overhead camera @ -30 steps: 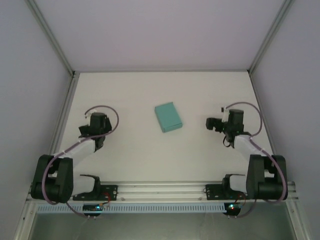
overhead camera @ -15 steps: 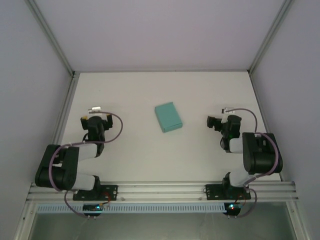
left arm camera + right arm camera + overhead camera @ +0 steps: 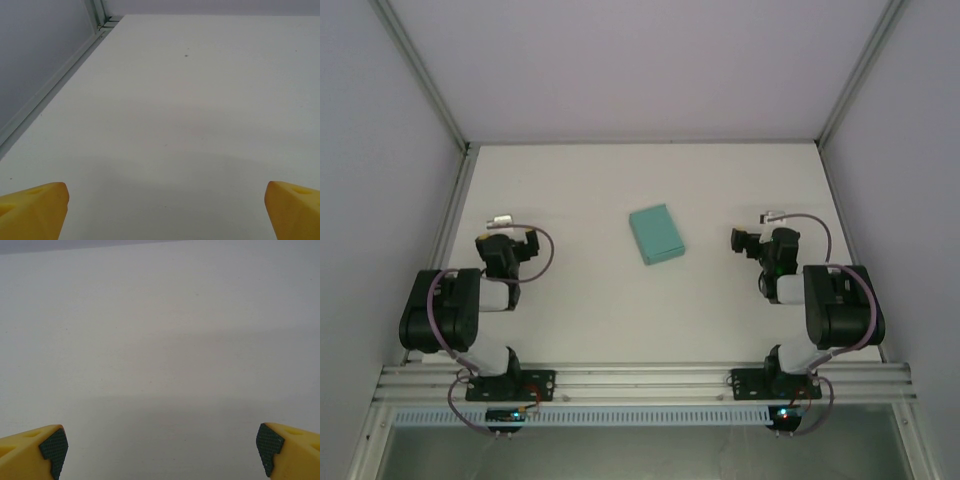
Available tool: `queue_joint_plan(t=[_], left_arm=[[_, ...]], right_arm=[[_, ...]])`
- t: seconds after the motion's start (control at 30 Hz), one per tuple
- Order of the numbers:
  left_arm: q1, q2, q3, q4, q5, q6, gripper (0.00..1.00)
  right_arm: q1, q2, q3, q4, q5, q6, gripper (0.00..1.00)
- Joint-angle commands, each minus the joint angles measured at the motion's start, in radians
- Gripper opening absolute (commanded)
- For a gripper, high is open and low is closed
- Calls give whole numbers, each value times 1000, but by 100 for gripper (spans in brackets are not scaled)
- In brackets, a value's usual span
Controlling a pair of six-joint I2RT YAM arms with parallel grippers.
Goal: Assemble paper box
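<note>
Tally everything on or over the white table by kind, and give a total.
Teal paper box: 1
Robot claws: 2, the left claw and the right claw, both open and holding nothing
Total: 3

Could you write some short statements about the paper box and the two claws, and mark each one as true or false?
1. The paper box lies on the table between the two arms. True.
2. The left claw holds the paper box. False: it is open and empty.
3. The right claw is open. True.
4. The paper box lies at the far edge of the table. False: it lies near the middle.
</note>
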Motion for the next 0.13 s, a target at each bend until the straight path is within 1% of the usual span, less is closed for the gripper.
queue_joint_plan(t=[0.0, 0.1], left_arm=[[0, 1, 24, 32, 21, -12, 99], [0, 1, 24, 31, 21, -13, 100]], right_arm=[[2, 4, 21, 4, 3, -9, 100], [2, 4, 16, 13, 6, -8, 99]])
